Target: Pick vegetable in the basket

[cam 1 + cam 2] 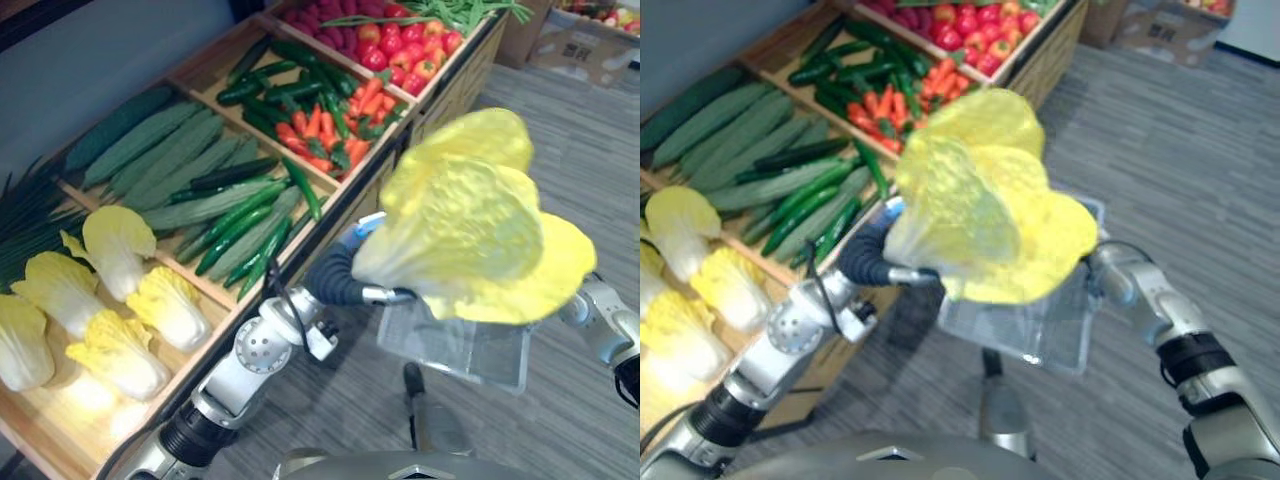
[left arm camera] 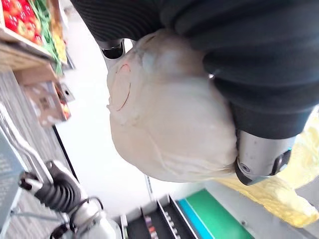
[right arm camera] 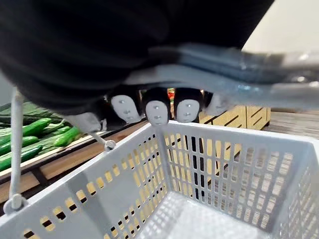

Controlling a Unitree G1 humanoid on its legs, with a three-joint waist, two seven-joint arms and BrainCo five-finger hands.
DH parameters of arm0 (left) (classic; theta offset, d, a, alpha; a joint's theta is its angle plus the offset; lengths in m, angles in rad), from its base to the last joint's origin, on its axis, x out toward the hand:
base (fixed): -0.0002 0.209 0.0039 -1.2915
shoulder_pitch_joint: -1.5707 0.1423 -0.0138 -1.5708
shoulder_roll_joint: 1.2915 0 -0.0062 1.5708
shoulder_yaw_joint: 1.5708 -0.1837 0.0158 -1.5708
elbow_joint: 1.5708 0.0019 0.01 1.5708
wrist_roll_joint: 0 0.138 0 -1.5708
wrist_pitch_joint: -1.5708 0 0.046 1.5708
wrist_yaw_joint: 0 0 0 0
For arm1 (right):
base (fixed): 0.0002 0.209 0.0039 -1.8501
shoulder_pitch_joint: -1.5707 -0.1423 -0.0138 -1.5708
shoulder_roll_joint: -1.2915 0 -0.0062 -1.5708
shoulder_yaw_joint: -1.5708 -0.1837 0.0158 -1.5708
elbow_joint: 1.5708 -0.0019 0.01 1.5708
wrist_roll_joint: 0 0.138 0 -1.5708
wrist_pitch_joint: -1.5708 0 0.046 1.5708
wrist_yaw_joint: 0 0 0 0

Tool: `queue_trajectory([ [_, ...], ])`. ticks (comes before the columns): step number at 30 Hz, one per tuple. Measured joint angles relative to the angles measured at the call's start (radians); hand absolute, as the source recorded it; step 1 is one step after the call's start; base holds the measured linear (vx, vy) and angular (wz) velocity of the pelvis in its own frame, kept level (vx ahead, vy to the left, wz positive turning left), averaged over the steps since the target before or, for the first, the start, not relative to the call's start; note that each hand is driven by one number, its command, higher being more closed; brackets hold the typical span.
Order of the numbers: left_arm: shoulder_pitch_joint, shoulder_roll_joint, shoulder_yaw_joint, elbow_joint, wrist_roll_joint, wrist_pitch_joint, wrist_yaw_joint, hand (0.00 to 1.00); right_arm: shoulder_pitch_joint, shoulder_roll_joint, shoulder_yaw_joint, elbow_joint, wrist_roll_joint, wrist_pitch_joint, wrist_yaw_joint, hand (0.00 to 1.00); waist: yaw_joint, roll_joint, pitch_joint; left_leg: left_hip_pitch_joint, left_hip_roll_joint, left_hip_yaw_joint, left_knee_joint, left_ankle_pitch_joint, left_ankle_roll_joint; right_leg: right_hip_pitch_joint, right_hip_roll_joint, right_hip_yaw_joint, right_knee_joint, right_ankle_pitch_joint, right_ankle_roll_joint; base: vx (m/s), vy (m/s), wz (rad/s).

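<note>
My left hand point(image 1: 337, 276) is shut on the pale stem end of a yellow napa cabbage point(image 1: 470, 220). It holds the cabbage up in the air, leaves spread wide, directly above a grey perforated basket point(image 1: 458, 352). In the left wrist view the cabbage's white base point(image 2: 164, 119) fills the grip, with a finger point(image 2: 260, 160) wrapped round it. The basket point(image 3: 199, 199) hangs from my right hand point(image 3: 157, 110), whose fingers curl round its handle point(image 3: 234, 67). Nothing lies inside the basket. In the right eye view the cabbage point(image 1: 980, 200) hides part of the basket point(image 1: 1042, 335).
A wooden display stand point(image 1: 345, 195) runs along my left. Its bins hold more napa cabbages point(image 1: 120, 300), long green cucumbers and gourds point(image 1: 200, 190), carrots point(image 1: 330, 125) and red tomatoes point(image 1: 400, 45). Cardboard boxes point(image 1: 585, 40) stand at the far right on the grey floor.
</note>
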Motion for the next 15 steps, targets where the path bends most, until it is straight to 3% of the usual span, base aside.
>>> queue_trajectory([
  [9, -0.038, 0.092, -0.199, -0.055, -0.039, -0.011, -0.071, 1.00, -0.048, -0.072, 0.032, -0.015, 0.001, -0.010, -0.001, 1.00, 0.020, 0.011, 0.000, -0.018, 0.048, 0.027, 0.074, -0.023, -0.009, -0.025, 0.011, -0.012, 0.018, -0.002, -0.003, -0.08, -0.017, -0.03],
  [15, -0.023, 0.138, -0.242, -0.044, -0.035, -0.014, -0.092, 1.00, -0.053, -0.089, 0.030, -0.039, 0.003, -0.013, -0.005, 1.00, 0.021, 0.011, 0.000, -0.026, 0.065, 0.026, 0.095, -0.029, -0.013, -0.023, 0.011, -0.024, 0.019, -0.003, -0.004, -0.05, -0.010, 0.05],
])
